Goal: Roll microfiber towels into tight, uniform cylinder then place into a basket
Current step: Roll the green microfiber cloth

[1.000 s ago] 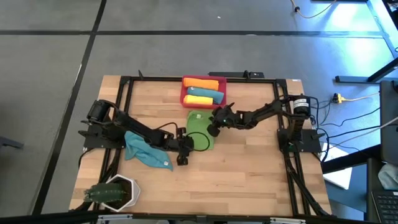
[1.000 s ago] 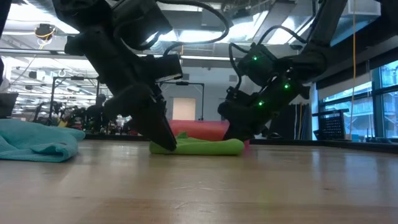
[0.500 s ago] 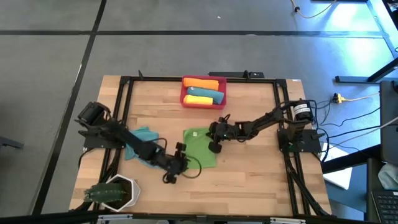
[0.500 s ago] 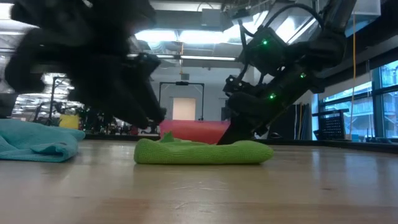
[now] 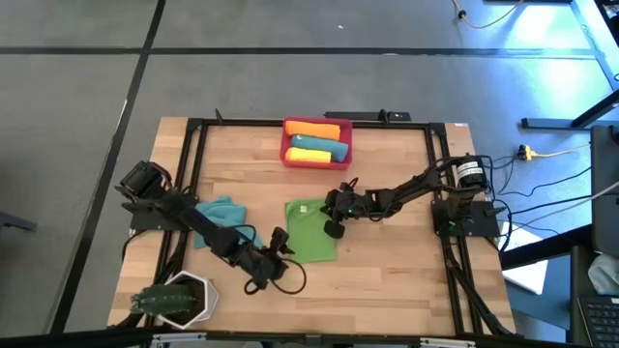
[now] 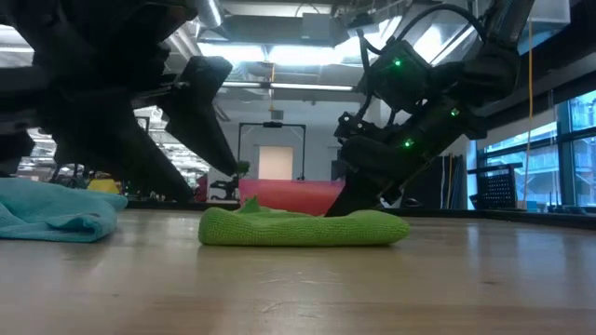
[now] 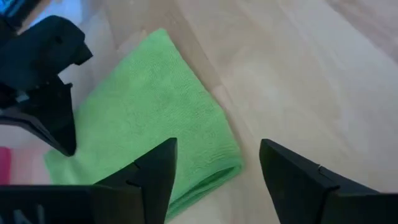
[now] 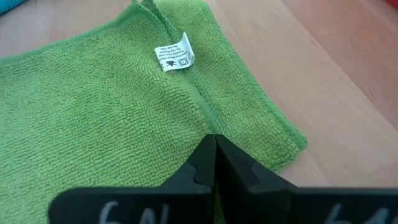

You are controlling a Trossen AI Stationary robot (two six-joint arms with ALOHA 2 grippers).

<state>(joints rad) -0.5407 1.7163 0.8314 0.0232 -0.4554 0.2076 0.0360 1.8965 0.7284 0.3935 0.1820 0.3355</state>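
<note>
The green towel [image 5: 311, 230] lies spread flat near the middle of the tabletop [image 5: 387, 280], no longer as close to the basket as it was a second ago. In the high view the left pincer [image 5: 276, 257] has pulled back off the towel's near-left corner and now sits just beside it, apart from the cloth. The right pincer [image 5: 334, 227] rests on the towel's right edge. Two orange or yellow rolls and a teal one already lie in the basket, and a second teal towel [image 5: 221, 213] lies crumpled under the left arm.

In the low view the green towel [image 6: 304, 226] is a low, flat pad with a small ridge on top, the right arm leaning down onto its right end and the left arm lifted clear at the left.

The left wrist view shows the left pincer [image 7: 217, 168] with its fingers spread wide and nothing between them, the towel's corner just ahead.

The right wrist view shows the right pincer [image 8: 216, 148] closed tight, tips pressed on the cloth near the label [image 8: 175, 57]; I cannot tell whether it pinches any fabric.

So the spreading looks done: the left has let go, and rolling can likely start from an edge.
</note>
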